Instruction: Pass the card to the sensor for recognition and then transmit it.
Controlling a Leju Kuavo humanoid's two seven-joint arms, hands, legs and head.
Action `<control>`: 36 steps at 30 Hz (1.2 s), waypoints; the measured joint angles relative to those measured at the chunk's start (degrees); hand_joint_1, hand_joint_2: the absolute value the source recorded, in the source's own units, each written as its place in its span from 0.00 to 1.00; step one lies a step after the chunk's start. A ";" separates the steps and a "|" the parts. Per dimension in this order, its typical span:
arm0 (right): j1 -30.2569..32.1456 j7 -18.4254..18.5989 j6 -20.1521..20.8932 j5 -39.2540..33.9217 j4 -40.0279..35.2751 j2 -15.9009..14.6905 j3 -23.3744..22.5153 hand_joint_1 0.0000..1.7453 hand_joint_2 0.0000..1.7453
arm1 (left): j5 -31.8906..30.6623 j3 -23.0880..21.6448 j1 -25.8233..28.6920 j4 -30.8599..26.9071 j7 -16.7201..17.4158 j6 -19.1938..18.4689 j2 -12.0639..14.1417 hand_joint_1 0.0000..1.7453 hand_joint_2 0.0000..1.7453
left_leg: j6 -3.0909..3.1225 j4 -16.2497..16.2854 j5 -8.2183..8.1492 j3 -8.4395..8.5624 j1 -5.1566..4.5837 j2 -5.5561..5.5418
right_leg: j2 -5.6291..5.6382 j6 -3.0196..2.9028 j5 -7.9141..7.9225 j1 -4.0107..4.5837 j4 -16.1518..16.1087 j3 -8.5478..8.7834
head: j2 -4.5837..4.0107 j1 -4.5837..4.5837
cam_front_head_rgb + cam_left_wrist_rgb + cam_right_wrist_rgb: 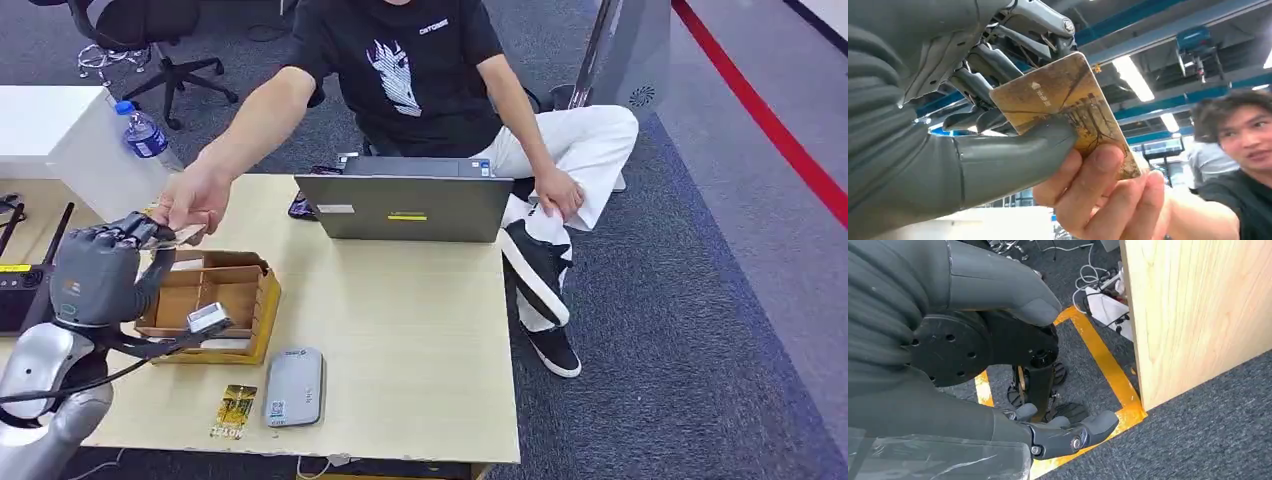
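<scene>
A grey laptop (405, 205) stands on the wooden table (420, 330), its lid facing the camera. A compartmented cardboard box (215, 300) sits near the table's left side. A plastic water bottle (145, 133) with a blue cap rests beside a white cabinet (55, 135). An office chair (150, 45) stands on the grey carpet (680, 300). A red floor line (765, 115) runs diagonally at right.

The head view looks forward and down on the surface (420, 330). The left wrist view, close behind the left robot hand (948, 125), tilts up to the ceiling. The right wrist view faces the floor. Head and left wrist views share the card (1068, 107).
</scene>
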 joint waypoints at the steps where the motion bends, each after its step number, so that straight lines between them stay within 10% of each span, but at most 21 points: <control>1: -0.01 0.00 0.00 0.00 0.00 0.02 0.00 0.00 1.00 | 0.00 0.09 0.12 0.00 -0.18 0.11 -0.04 0.00 1.00 | 0.00 0.00 0.00 0.00 0.00 0.00 | 0.00 0.00 0.00 0.00 0.00 0.00 | -0.02 0.00; 18: 0.44 -0.11 -0.04 -1.99 -0.15 0.13 0.00 0.00 1.00 | -2.73 0.11 16.77 -3.43 -4.92 8.39 -0.24 0.00 1.00 | 0.00 -0.01 -0.04 -0.05 0.00 0.02 | 0.03 0.01 -0.03 0.00 -0.02 -0.06 | 0.00 0.02; 36: 1.05 0.50 0.85 -1.62 -1.01 0.11 -1.03 0.00 1.00 | -6.05 4.42 26.14 -0.87 3.80 5.92 7.30 0.00 1.00 | -0.02 -0.02 0.01 -0.10 0.03 -0.04 | -0.05 0.00 -0.01 0.02 -0.01 -0.06 | 0.00 0.00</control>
